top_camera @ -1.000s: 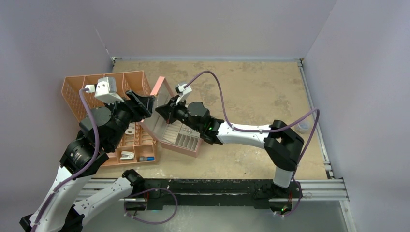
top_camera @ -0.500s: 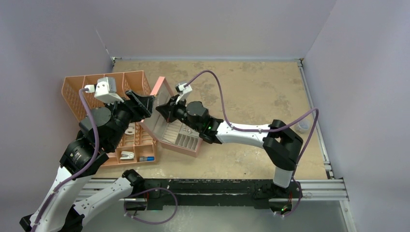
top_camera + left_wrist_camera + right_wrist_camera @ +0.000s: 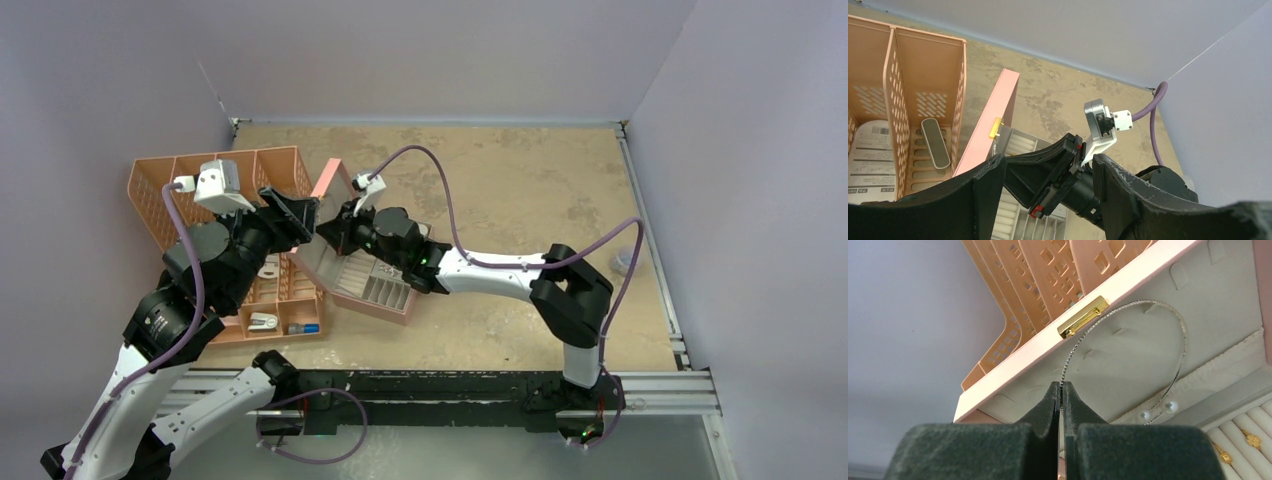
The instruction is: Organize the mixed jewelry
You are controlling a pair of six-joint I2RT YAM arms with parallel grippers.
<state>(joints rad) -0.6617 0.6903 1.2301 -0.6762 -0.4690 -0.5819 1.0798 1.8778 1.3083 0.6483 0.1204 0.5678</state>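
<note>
— What has the right gripper (image 3: 1062, 389) got?
— Its fingertips are pinched tight on the silvery wire hoop (image 3: 1179, 330), which arcs up and to their right, in front of the pale lining of the pink box lid (image 3: 1128, 360)
— And the left gripper (image 3: 1048, 161)?
— Spread wide, holding nothing, with the right one just ahead between its fingers. Low to the right of the pinch, two gold studs (image 3: 1251, 440) sit in the rolls

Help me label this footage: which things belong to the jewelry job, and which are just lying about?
Job: wire hoop; gold studs; pink jewelry box.
Lying about: orange basket; white clip; blue-capped tube; clear cup.
</note>
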